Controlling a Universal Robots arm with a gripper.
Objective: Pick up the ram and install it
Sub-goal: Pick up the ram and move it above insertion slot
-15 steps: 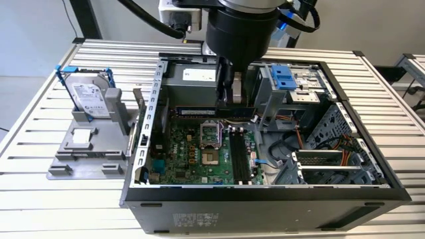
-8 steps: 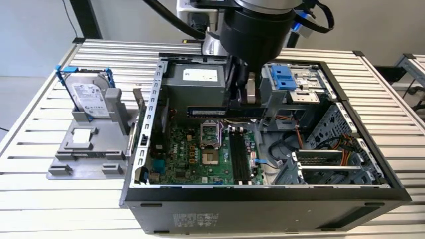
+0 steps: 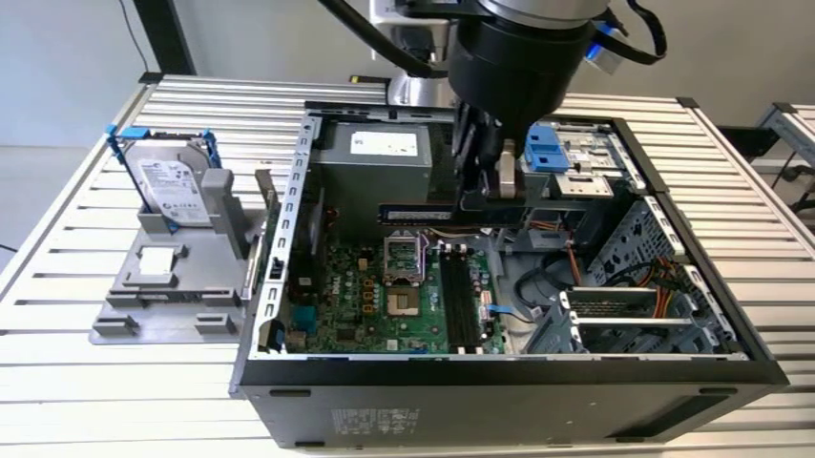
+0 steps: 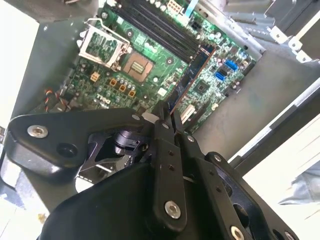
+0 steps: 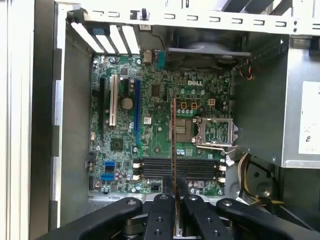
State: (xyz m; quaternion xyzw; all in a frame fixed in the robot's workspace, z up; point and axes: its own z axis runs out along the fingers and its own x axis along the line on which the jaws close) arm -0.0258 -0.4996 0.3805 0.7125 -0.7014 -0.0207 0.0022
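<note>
While gripper [image 3: 491, 200] pinches ram [image 3: 414, 214] above motherboard [image 3: 369, 286], exterior view shows its broad side; first wrist view, thin edge.

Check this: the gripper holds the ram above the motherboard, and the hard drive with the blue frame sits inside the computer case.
Wrong on the drive. The hard drive stands in a grey holder outside the computer case, on the exterior view's left. The rest is right: the gripper holds the ram above the motherboard.

Memory slots [image 5: 200, 169] seem unobstructed; drive cage [image 3: 650, 253] flanks them.
</note>
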